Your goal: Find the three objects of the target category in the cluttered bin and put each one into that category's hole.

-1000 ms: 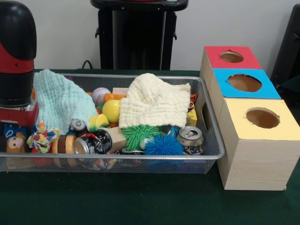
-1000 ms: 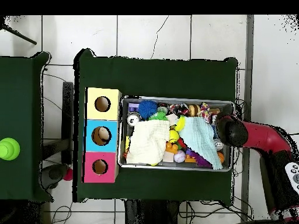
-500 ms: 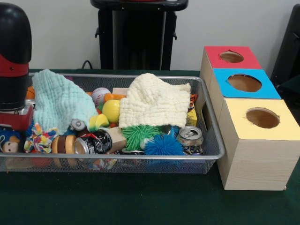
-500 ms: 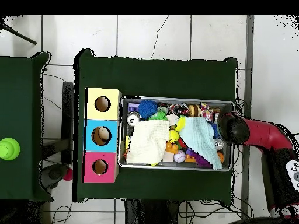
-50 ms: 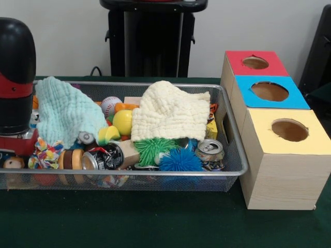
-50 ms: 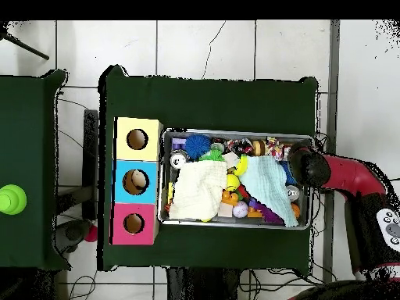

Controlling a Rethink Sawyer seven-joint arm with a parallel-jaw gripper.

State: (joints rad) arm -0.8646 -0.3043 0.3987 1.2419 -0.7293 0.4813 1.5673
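Note:
A wire mesh bin [image 5: 129, 172] holds a jumble: a cream cloth [image 5: 168, 111], a mint cloth [image 5: 64, 111], a green spiky ball [image 5: 153, 148], a blue spiky ball [image 5: 179, 161], two crushed cans [image 5: 209, 151] [image 5: 103, 157], a baseball [image 5: 110, 105], a yellow ball [image 5: 123, 122] and a colourful rope toy [image 5: 45, 153]. My gripper [image 5: 15, 147] is down in the bin's left end, hidden behind the toys. From overhead the gripper [image 6: 301, 166] sits under the arm at the bin's [image 6: 234, 132] right end, beside the mint cloth [image 6: 269, 187].
Right of the bin stand three wooden boxes with round holes: red top [image 5: 238, 59], blue top [image 5: 248, 98], yellow top [image 5: 269, 139]. Overhead they line the bin's left side. A green object [image 6: 12, 199] rests on a separate table at far left.
The arm's end has sunk lower into the bin's left end and shifted slightly toward the bin's front corner. A small monkey-like toy there is now mostly hidden. The cloths and boxes have not moved.

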